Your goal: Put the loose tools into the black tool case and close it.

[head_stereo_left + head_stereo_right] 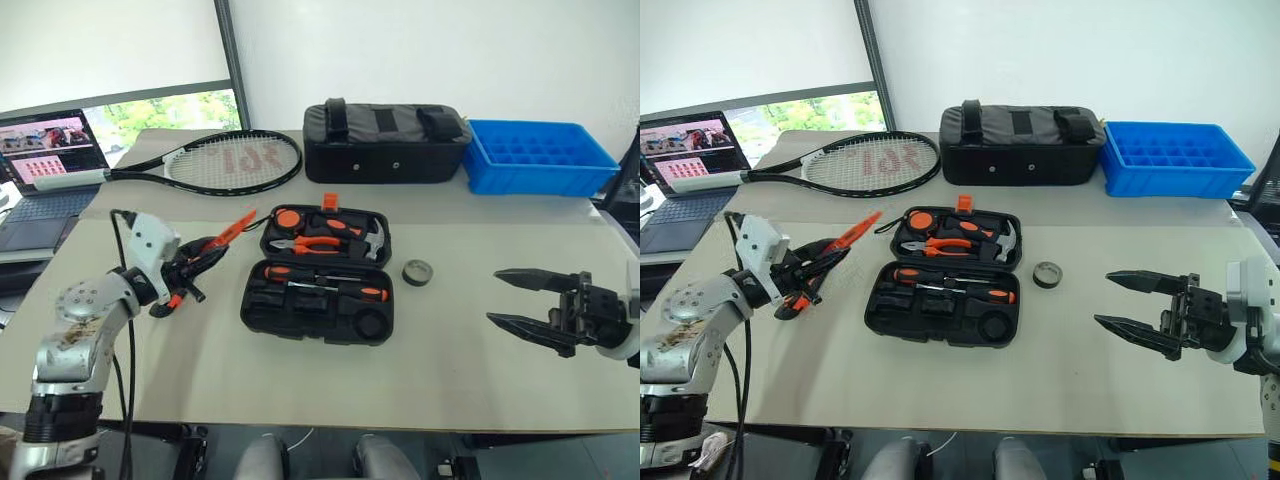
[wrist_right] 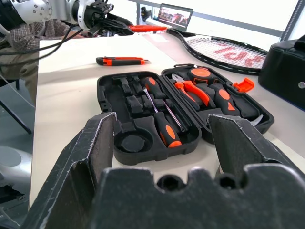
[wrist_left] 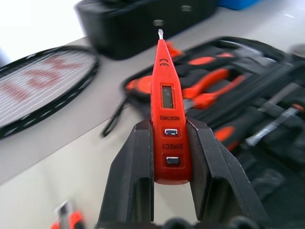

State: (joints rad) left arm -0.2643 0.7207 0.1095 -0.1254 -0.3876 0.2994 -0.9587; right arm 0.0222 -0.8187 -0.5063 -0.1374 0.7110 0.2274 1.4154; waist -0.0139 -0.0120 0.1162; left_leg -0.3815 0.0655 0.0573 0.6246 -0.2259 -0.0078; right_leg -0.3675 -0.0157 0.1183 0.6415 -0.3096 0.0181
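The black tool case (image 1: 318,279) lies open in the middle of the table (image 1: 450,360), both halves flat, its orange latch (image 1: 329,201) at the far edge. The far half holds pliers, a hammer and a round orange-and-black item. The near half has two screwdrivers (image 1: 325,281) seated in their slots, so I judge that part done. A round recess at the near right corner of that half is bare, and so are some small slots beside it.

My left gripper (image 1: 205,252), at nine o'clock from the case, is clenched on the small orange tool (image 3: 168,114). It is a slim tester-style pen with two metal buttons and a small window. Its tip points toward the case and it is held clear of the tabletop. It is in hand but not stowed.

My right gripper (image 1: 520,300) hangs at three o'clock from the case with its jaws spread, grasping nothing.

Outstanding items:
- The small dark tape roll (image 1: 418,271) sits on the table just beside the case, at three o'clock from it. I judge the bare round recess to be its place.
- The utility knife (image 2: 121,60) lies on the table at nine o'clock from the case, apart from it.
- The lid is not yet closed.

By my estimate, roughly half the work remains.
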